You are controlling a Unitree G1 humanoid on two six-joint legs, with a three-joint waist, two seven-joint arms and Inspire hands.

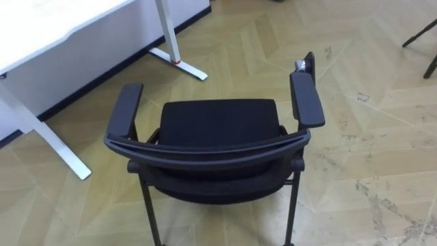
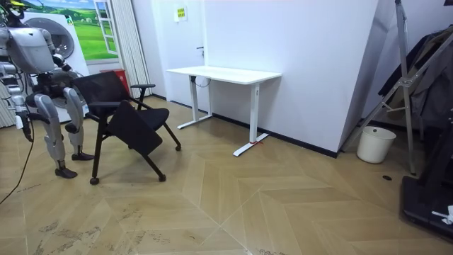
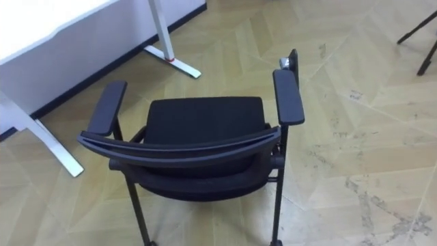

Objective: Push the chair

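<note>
One white tabletop (image 1: 61, 20) lies at ten o'clock from the chair, in the eye views' upper left corner. It has two white supports. The near leg (image 1: 42, 137) ends in a foot on the floor at nine o'clock from the chair. The far leg (image 1: 166, 31) ends in a foot with a red mark (image 1: 180, 63) at eleven o'clock.

One black chair (image 1: 218, 123) stands at the centre of the eye views, at twelve o'clock before the robot, seen from behind and above.
- The seat faces away from the robot.
- The curved backrest rail (image 1: 205, 152) is nearest the camera.
- The left armrest (image 1: 125, 109) and right armrest (image 1: 307, 99) run forward on either side of the seat.
- The chair stands on the herringbone wood floor (image 1: 369, 137), apart from the tabletop's supports.
- Scuff marks (image 1: 382, 198) show on the floor at four o'clock from the chair.

Two thin dark struts (image 1: 420, 34) of some stand show at two o'clock, at the upper right edge, well apart from the chair.

In the room view the robot stands at the room view's left, close behind the backrest. The chair is between the robot and the tabletop, which stands before a white wall (image 2: 304, 64). One white bucket (image 2: 375, 144) sits on the floor at the room view's right, beside a metal frame (image 2: 403, 85).

For the right hand, the fingers are released. For the left hand, it cannot be told at this range whether the fingers are released, clenched or grasping.
</note>
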